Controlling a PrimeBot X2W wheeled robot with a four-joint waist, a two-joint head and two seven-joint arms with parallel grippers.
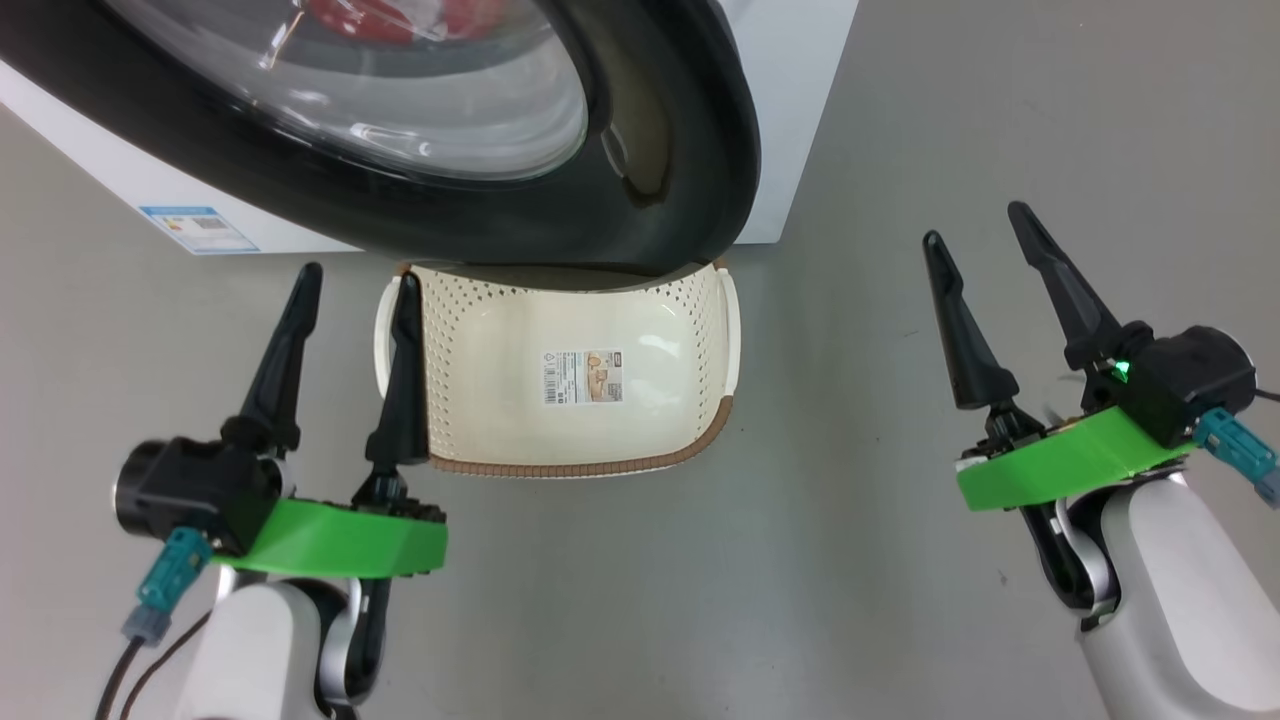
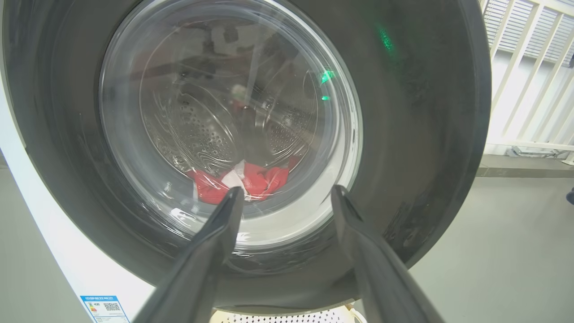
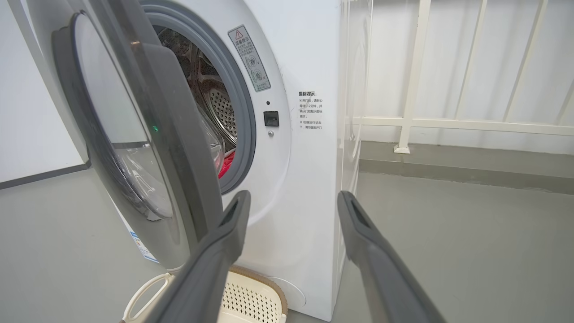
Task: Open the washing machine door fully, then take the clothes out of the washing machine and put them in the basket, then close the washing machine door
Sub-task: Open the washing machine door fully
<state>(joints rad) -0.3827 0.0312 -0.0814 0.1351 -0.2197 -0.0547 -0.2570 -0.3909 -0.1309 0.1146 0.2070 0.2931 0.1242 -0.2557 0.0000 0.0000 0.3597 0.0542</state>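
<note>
The washing machine door (image 1: 640,190) with its black rim and glass bowl stands partly ajar over the basket (image 1: 560,320); the right wrist view shows the gap between the door (image 3: 179,148) and the washing machine (image 3: 296,170). Red clothes (image 2: 251,181) lie in the steel drum behind the glass, with a red sliver of clothes (image 3: 227,163) at the grey ring. The cream basket sits empty on the floor under the door. My left gripper (image 1: 355,285) is open at the basket's left rim, facing the door glass (image 2: 233,134). My right gripper (image 1: 980,225) is open, right of the machine.
A blue label (image 1: 200,230) marks the machine's white front. Grey floor (image 1: 900,550) spreads around the basket and to the right. A white railing (image 3: 448,121) runs behind the machine at the right.
</note>
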